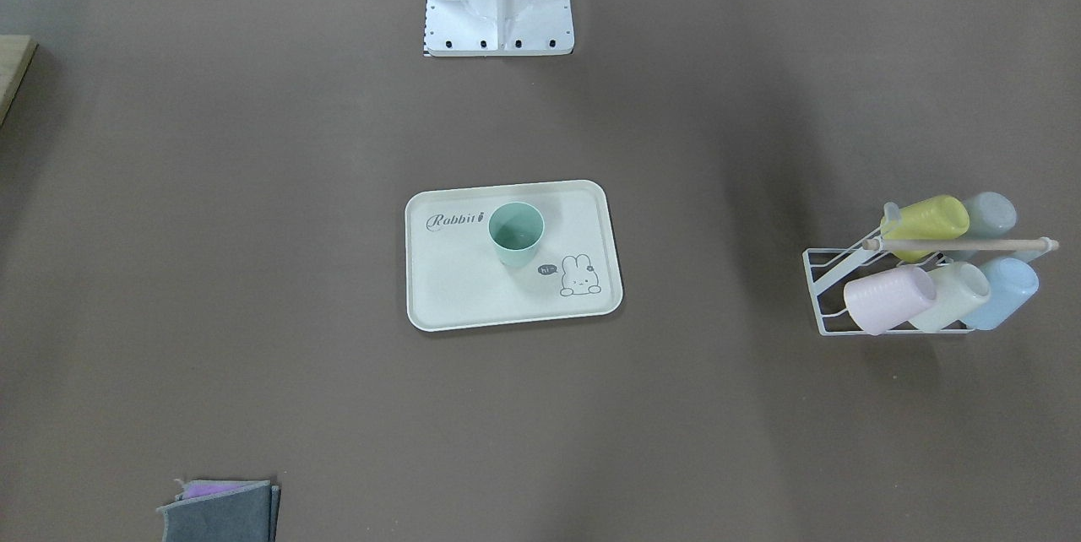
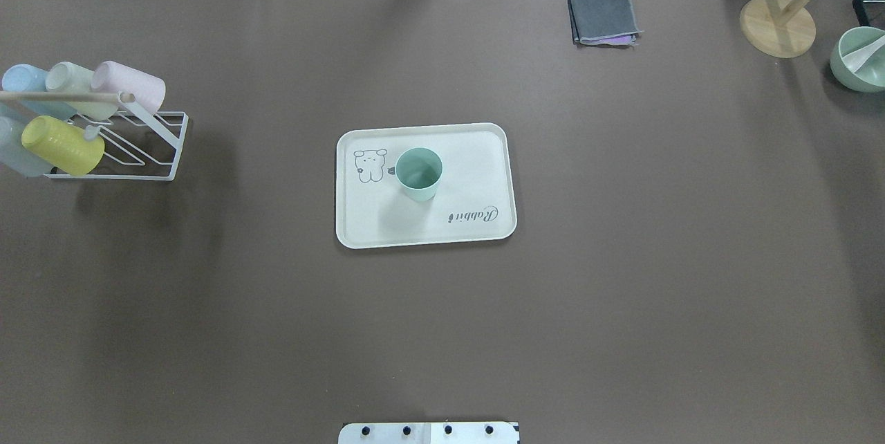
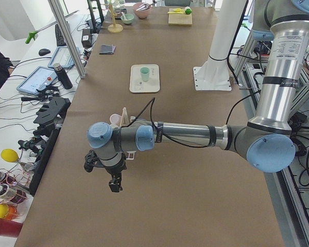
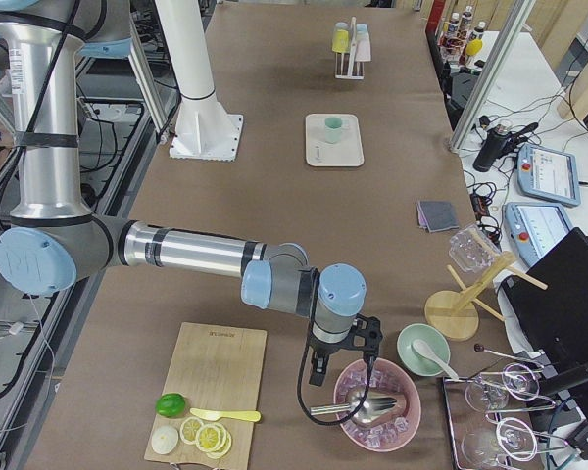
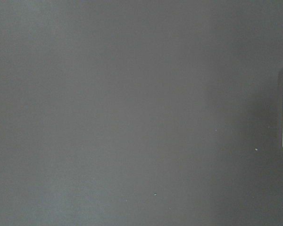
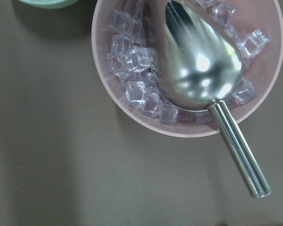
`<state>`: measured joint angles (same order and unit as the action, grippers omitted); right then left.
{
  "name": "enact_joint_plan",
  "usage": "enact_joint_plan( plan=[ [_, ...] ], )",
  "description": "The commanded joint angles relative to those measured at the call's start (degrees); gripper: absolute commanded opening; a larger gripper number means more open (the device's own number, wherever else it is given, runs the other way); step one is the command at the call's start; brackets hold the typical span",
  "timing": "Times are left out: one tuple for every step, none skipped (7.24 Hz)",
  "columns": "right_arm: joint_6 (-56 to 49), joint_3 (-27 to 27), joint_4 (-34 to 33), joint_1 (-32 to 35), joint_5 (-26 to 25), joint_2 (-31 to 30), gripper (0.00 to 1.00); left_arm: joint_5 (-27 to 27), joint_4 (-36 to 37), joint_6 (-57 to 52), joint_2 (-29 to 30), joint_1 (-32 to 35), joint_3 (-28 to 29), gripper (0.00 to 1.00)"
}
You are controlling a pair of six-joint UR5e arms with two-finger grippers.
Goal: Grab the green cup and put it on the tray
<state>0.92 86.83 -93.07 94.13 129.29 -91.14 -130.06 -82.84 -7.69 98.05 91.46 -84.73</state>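
The pale mint green cup [image 1: 516, 233] stands upright, mouth up, on the cream tray [image 1: 473, 297] printed with "Rabbit" and a bunny, at mid-table. The overhead view also shows the cup [image 2: 419, 173] on the tray [image 2: 477, 223], with nothing touching it. My left gripper [image 3: 115, 185] appears only in the exterior left view, hanging over bare table far from the tray. The right gripper [image 4: 318, 370] shows only in the exterior right view, above a pink bowl. The right one is open; I cannot tell whether the left is open or shut.
A white wire rack [image 1: 823, 289] holds several pastel cups at the table's left end. A folded grey cloth [image 2: 603, 17] lies at the far side. The pink ice bowl [image 6: 132, 28] with a metal scoop [image 6: 198, 61], a green bowl [image 2: 857, 60] and a cutting board [image 4: 211, 387] crowd the right end.
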Motion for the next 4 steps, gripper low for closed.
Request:
enact_joint_plan(
  plan=[
    [-0.13, 0.01, 0.0, 0.0, 0.0, 0.0, 1.0, -1.86, -1.7, -0.04, -1.97, -0.05, 0.26, 0.98],
    [-0.13, 0.01, 0.0, 0.0, 0.0, 0.0, 1.0, -2.21, -1.97, -0.22, -4.95, 0.04, -1.74, 0.98],
    [-0.13, 0.01, 0.0, 0.0, 0.0, 0.0, 1.0, -4.3, -1.97, -0.05, -7.85, 0.04, -5.24, 0.98],
    [-0.13, 0.01, 0.0, 0.0, 0.09, 0.0, 1.0, -4.67, -1.97, -0.13, -9.44, 0.04, -6.75, 0.98]
  ],
)
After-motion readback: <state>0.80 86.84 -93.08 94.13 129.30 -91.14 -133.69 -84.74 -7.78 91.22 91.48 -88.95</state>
